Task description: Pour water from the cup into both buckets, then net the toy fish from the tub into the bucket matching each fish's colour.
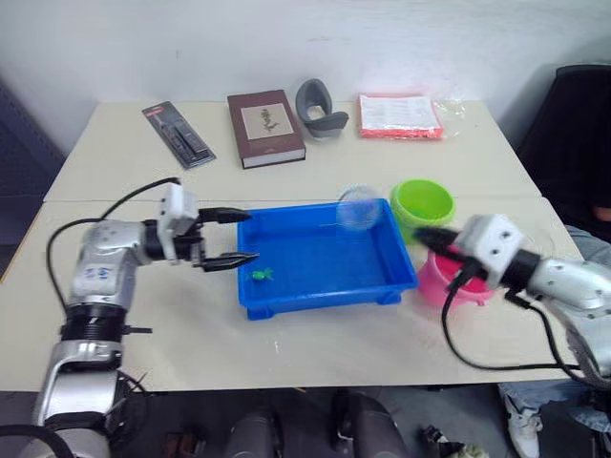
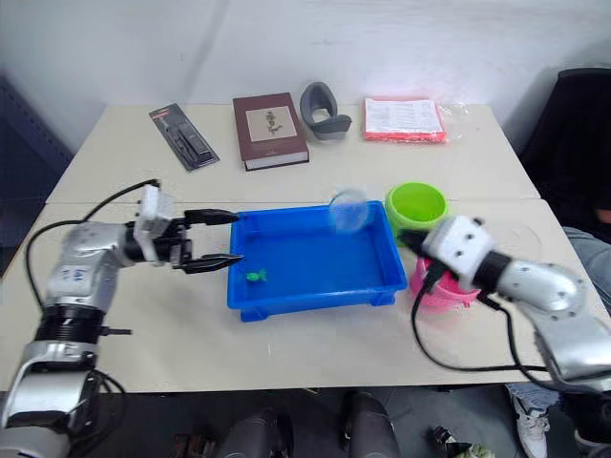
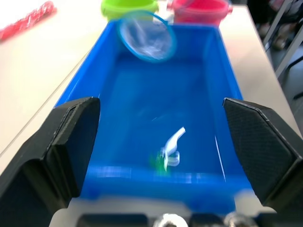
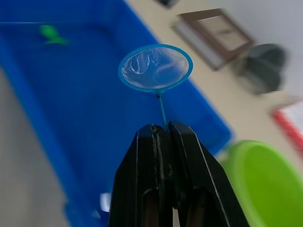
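We see the left tool (image 1: 232,237) wide open and empty at the tub's (image 1: 315,286) left rim; one green fish (image 1: 261,274) lies inside. The right tool (image 4: 161,128) pinches a net (image 4: 155,67) over the tub, beside the green bucket (image 1: 423,201) and pink bucket (image 1: 437,282) on the beige table (image 1: 124,162).

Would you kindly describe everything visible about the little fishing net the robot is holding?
The net is a small round hoop with a light blue rim and a pale, see-through mesh, on a thin blue handle. The right gripper is shut on that handle. The hoop is held in the air above the far right corner of the blue tub, close to the green bucket, tilted rather than flat. It looks empty; the green toy fish lies apart on the tub floor.
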{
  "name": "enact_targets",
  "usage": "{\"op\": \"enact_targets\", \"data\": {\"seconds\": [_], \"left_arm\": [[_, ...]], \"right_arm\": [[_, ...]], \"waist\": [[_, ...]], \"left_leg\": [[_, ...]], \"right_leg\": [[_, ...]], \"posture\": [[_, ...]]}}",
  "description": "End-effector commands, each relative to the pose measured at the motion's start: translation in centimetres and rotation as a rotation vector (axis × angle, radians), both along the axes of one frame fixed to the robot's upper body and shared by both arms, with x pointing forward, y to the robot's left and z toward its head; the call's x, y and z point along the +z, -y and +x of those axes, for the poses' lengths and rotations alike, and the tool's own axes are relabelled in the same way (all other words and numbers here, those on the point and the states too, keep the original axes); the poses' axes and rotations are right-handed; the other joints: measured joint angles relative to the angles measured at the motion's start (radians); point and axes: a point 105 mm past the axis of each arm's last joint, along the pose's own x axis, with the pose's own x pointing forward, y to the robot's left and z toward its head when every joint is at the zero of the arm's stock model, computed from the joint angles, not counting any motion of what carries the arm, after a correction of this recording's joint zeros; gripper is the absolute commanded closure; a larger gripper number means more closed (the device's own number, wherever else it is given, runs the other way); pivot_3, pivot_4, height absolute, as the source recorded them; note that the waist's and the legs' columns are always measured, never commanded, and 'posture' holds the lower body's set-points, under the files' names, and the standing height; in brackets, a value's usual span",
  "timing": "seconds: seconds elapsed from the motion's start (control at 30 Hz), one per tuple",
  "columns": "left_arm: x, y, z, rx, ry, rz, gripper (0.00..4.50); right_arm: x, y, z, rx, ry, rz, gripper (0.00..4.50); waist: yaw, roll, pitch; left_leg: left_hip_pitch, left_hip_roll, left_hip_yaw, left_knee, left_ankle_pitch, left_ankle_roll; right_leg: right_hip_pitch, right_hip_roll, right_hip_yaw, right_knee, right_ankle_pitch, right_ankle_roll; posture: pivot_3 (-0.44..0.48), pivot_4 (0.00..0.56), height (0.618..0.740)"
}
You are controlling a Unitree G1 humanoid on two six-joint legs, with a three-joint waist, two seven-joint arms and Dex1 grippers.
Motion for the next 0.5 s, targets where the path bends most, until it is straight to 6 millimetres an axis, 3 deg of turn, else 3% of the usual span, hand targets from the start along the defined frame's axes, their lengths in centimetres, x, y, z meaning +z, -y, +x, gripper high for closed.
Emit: {"op": "enact_targets", "data": {"seconds": [0.03,0.13,0.23,0.5], "left_arm": [[0.1,-1.3,-0.9,0.02,0.012,0.032,0.04],[0.0,-1.7,-1.6,0.042,0.011,0.03,0.04],[-0.5,-1.7,-2.8,0.065,0.005,0.02,0.04],[-1.5,-2.2,-4.5,0.125,-0.016,0.013,0.04]], "right_arm": [[-0.2,-2.0,0.0,0.049,-0.032,-0.02,4.5],[-0.9,-3.1,1.2,0.034,-0.032,-0.062,4.5],[-1.7,-3.2,2.6,0.028,0.066,-0.223,4.5],[-2.2,-6.1,3.8,0.105,0.038,-0.254,4.5]], "waist": [[0.006,0.0,0.0],[-0.002,0.0,0.0],[-0.003,0.0,0.0],[-0.008,0.0,0.0]], "left_leg": [[0.0,-0.001,0.0,0.0,0.0,0.0],[0.0,-0.001,0.001,0.0,0.0,0.001],[-0.001,-0.001,-0.001,0.0,0.0,0.001],[-0.001,0.0,0.0,0.0,0.0,0.0]], "right_leg": [[0.0,-0.001,0.0,0.0,0.0,0.0],[0.0,-0.001,0.0,0.0,0.0,0.0],[-0.001,-0.002,0.0,0.0,0.0,0.0],[-0.001,-0.001,0.0,0.0,0.0,0.0]], "posture": [[0.0,0.15,0.74],[0.0,0.15,0.74],[0.0,0.15,0.74],[0.0,0.15,0.74]]}}
